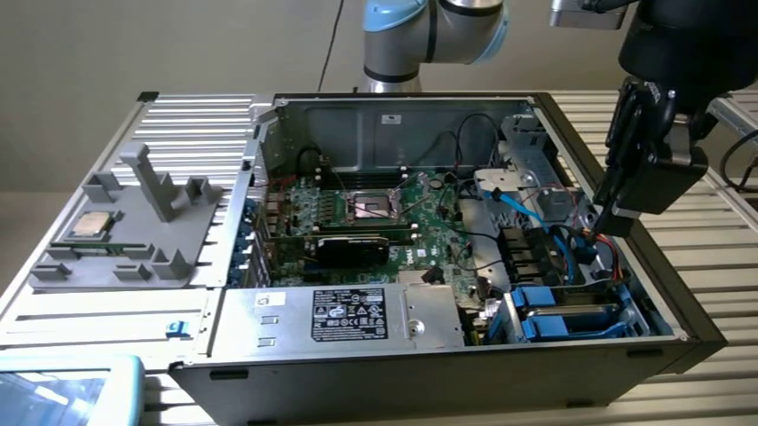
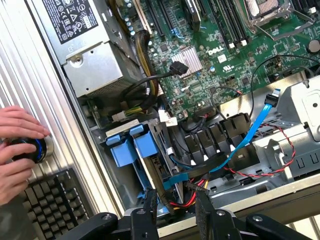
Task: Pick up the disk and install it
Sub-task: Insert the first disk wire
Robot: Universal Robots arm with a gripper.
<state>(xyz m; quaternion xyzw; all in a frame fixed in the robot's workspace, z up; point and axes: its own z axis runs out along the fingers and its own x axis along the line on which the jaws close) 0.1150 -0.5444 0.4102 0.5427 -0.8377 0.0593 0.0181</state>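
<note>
Nearest in the exterior view, the open computer case (image 1: 391,377) lies on its side on the slatted metal surface (image 1: 701,266). Along its near edge are the grey power supply (image 1: 355,315) and, toward the exterior view's right, the drive bay. The disk (image 1: 566,312) lies in that bay, in the near corner of the case, its blue carrier framing a grey metal face. The wrist view shows the carrier's blue tabs (image 2: 146,144) seated between the power supply (image 2: 92,55) and a bundle of red, yellow and black wires.

The tool (image 1: 613,211) hangs above the case's edge on the exterior view's right, just behind the bay and clear of the disk. In the wrist view, the tool (image 2: 176,212) has its two dark fingers (image 2: 150,205) partly apart with nothing gripped between them.

Farther in, the green motherboard (image 1: 367,213) covers the case floor, and a blue flat cable (image 1: 521,200) curves across beside it. Outside the case, on the exterior view's left, a grey fixture (image 1: 142,222) carries a small square processor chip (image 1: 92,226).

In the wrist view, a person's hand (image 2: 15,132) rests on a round knob (image 2: 36,147) beside a keyboard (image 2: 52,202).
</note>
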